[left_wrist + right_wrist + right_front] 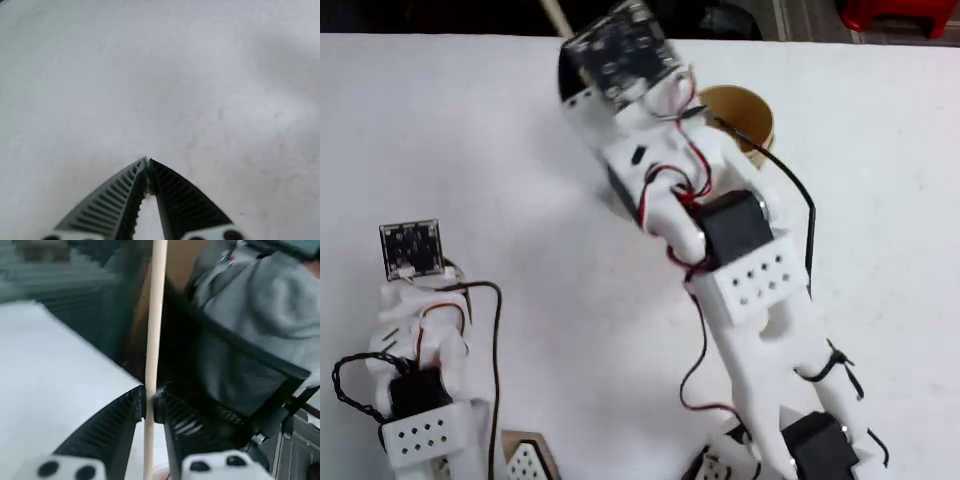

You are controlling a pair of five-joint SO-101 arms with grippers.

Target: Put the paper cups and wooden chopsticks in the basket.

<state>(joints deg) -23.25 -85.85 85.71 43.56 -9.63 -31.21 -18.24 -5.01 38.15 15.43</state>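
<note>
Clearly the coming move turns on the wooden chopstick (pixel 156 315), which the right gripper (pixel 150 396) has clamped between its ribbed pads. The stick's long axis runs straight out beyond the fingertips and also back between the jaws toward the wrist. From above, the right arm (pixel 740 260) stretches across the table (pixel 470 130) to its far edge. A pale end of the chopstick pokes out past that edge, slanting away from the arm. A brown round container (pixel 742 112) stands near the far edge, just beside the right arm's wrist on the side toward the table's right edge. I cannot tell whether it is a paper cup or the basket. If it is the target, the stick would probably need tipping toward upright over that rim before release. The left arm (pixel 420 340) sits at the near left corner, well apart from all this. The left gripper (pixel 146 164) is closed on nothing, tips meeting over bare table. The right wrist view shows the grasp itself, which the overhead view hides beneath the arm's camera board. The overhead view alone gives the container's place.
</note>
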